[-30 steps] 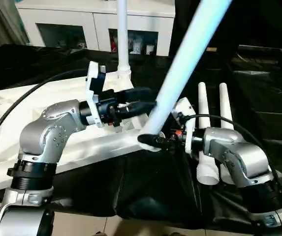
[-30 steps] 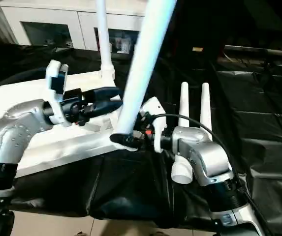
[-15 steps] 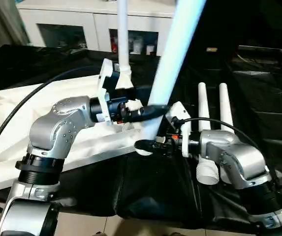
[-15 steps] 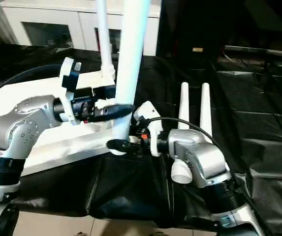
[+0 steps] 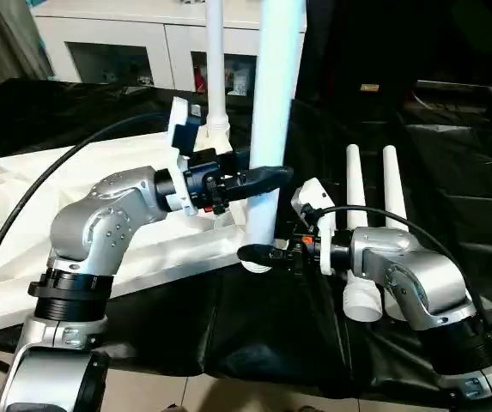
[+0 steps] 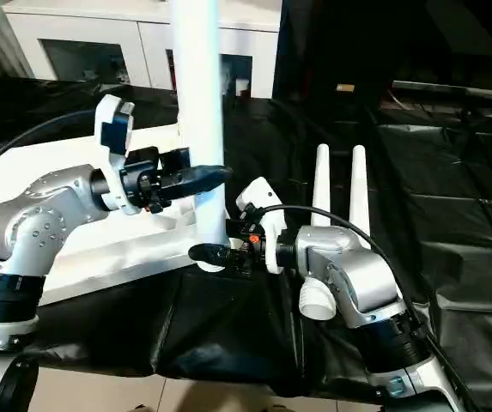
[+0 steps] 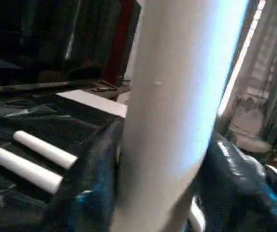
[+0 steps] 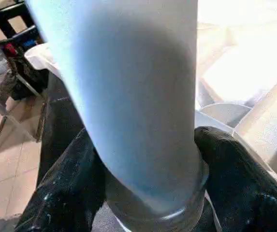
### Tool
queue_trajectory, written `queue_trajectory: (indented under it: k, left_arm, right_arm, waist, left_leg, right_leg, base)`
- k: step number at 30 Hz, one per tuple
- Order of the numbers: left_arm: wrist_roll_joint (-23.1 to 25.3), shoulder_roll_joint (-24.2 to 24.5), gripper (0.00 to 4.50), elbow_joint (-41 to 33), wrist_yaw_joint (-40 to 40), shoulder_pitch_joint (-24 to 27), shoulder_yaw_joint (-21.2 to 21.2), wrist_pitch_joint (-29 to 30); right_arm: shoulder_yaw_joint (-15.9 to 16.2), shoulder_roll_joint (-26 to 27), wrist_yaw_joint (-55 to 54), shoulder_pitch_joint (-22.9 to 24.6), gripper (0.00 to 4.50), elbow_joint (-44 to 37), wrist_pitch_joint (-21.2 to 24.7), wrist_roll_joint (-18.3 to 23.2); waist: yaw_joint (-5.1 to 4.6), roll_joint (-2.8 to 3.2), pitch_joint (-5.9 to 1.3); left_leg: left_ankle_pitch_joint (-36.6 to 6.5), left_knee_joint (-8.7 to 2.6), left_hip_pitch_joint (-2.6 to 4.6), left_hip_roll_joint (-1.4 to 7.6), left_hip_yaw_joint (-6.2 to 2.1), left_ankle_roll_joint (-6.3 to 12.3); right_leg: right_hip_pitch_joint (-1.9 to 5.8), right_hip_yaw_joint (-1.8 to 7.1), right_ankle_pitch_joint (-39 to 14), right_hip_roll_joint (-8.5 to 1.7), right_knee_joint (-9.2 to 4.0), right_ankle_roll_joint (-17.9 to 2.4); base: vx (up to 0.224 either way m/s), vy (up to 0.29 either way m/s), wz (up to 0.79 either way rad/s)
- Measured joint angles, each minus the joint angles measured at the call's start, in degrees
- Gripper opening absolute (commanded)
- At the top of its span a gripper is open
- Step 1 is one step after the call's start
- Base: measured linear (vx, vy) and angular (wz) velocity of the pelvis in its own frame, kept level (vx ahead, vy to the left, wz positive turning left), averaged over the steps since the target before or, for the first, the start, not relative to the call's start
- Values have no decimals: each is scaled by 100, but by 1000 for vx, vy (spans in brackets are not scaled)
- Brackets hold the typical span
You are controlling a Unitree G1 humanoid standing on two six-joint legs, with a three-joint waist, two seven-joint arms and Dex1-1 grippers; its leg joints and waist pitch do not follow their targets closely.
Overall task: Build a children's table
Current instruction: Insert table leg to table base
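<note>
- No brand, label or writing can be read on any of the white plastic parts.
- The held leg [image 5: 273, 112] leaned toward 1 o'clock a second ago; now it stands almost upright, its wide foot end at the near corner of the table top [image 5: 100, 184].
- The left hand [image 5: 267, 177] was beside the leg with its fingers apart; now its black fingers are pinching the leg partway up the shaft.
- The right hand [image 5: 258, 254] keeps its place, fingers pinching the leg's base collar on both sides, as the right wrist view shows.
- Both silver forearms reach in toward each other, the left one above the table top, the right one lower, at the edge of the black-draped worktop [image 5: 452, 172].
- The table top lies underside up at 9 o'clock of the held leg.
- A fitted leg [image 5: 215, 64] stands upright at its far corner.
- Two spare legs [image 5: 367, 232] lie side by side at 3 o'clock, behind the right forearm.
- A white cabinet [image 5: 142, 43] stands at 12 o'clock.
</note>
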Motion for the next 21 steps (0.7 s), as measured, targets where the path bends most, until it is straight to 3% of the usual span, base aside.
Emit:
queue_trajectory:
  k: [10, 16, 17, 21]
  left_arm:
    - [-26, -8, 193, 171, 175, -178, 81, 102]
    - [-43, -5, 193, 234, 290, -271, 83, 183]
    - [-41, -1, 193, 254, 318, -305, 86, 200]
    - [12, 29, 190, 447, 600, -448, 148, 359]
  right_arm:
    - [-111, 10, -35, -1, 259, 8, -8, 64]
    - [-160, 66, -110, -3, 259, 22, -26, 69]
    - [-203, 108, -143, -7, 315, 43, -26, 88]
    - [-305, 236, -190, -123, 346, 45, 84, 291]
  waist:
    - [110, 0, -1]
    - [121, 0, -1]
    - [119, 0, -1]
    - [109, 2, -2]
  left_leg:
    - [0, 6, 1, 0, -1, 0]
    - [0, 12, 0, 0, -2, 0]
    - [0, 12, 0, 0, -3, 0]
    - [1, 14, 3, 0, -3, -2]
  right_leg:
    - [5, 0, 0, 0, 3, 0]
    - [5, 1, 0, 0, 7, 0]
    - [4, 0, 0, 0, 8, 0]
    - [3, 0, 1, 0, 15, 1]
  base:
    - [0, 0, 0]
    - [0, 0, 0]
    - [0, 0, 0]
    - [0, 0, 0]
